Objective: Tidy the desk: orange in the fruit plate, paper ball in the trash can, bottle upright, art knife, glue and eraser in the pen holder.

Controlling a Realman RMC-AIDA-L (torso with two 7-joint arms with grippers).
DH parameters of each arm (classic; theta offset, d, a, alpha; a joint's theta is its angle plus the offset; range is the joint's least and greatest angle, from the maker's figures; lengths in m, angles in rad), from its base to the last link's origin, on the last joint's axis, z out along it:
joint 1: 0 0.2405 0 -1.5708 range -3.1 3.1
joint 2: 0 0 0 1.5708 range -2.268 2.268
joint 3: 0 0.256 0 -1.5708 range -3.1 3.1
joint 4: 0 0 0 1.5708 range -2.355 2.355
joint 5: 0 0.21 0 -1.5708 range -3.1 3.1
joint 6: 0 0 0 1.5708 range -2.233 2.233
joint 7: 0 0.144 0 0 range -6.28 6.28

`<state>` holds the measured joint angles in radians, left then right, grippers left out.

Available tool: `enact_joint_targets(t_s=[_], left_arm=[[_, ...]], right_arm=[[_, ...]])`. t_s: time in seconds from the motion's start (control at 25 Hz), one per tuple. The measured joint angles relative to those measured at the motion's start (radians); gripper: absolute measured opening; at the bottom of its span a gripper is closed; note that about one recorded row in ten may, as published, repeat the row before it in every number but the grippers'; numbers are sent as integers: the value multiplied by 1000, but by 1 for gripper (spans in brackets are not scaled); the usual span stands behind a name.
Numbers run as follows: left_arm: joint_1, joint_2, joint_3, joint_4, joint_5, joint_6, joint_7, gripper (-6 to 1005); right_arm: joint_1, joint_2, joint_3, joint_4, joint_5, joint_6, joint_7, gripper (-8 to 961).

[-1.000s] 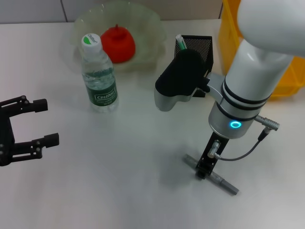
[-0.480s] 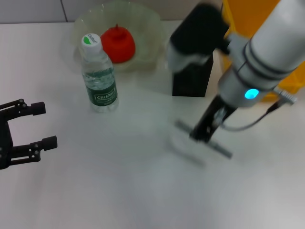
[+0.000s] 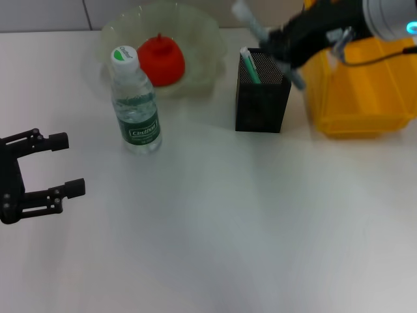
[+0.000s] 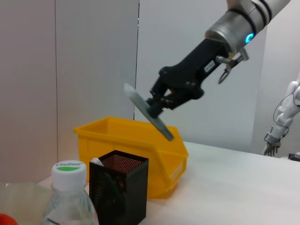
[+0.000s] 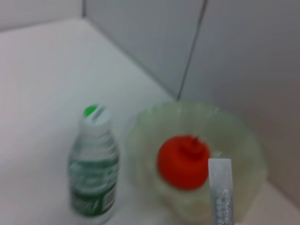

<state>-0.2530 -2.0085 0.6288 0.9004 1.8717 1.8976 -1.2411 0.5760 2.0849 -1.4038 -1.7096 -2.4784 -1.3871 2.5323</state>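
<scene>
Grey and slim, the art knife is clamped tilted in the right gripper, held in the air above the black mesh pen holder; the left wrist view shows this height plainly, while the head view only shows the knife's ends either side of the gripper; the right wrist view shows the knife's tip over the fruit plate; one orange lies in the one plate, one bottle stands upright just in front of it, one green-and-white stick stands in the holder, one yellow bin sits just beside the holder; the left gripper hovers with jaws apart, holding nothing, near the table's left edge, over a broad bare stretch of table.
</scene>
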Motion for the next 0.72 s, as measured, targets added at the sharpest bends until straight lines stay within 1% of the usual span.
enact_joint_targets(t_s=[0.08,0.12,0.16,0.24,0.28,0.32,0.36,0.52,0.68,0.72], left_arm=[[-2,-1,0,0,0,-1,-3,808],[-4,-1,0,0,-1,-2,-5,808],[-5,-1,-1,0,-3,-2,-7,808],[-9,-1,-3,0,-6,-3,-13,808],[-11,-1,-4,0,-6,-5,-14,808],[-11,-1,-4,0,-6,-5,-14,808],[-11,-1,-4,0,-6,-5,-14,808],[-23,-3,-11,0,-5,-14,-14,808],[-27,-5,-13,0,-3,-15,-15,808],[-27,-5,-13,0,-3,-15,-15,808]], right_arm=[[-15,0,3,32,21,78,-48,133],[-18,-2,4,71,31,128,-73,133],[-18,-2,4,71,31,128,-73,133],[-17,-3,7,124,38,182,-117,132],[-18,-3,7,158,46,213,-149,131],[-17,-3,10,227,87,279,-206,131],[-17,-3,10,227,87,279,-206,130],[-6,-4,26,374,225,385,-350,128],[-1,-4,29,422,253,423,-386,132],[8,-5,29,456,254,430,-396,135]])
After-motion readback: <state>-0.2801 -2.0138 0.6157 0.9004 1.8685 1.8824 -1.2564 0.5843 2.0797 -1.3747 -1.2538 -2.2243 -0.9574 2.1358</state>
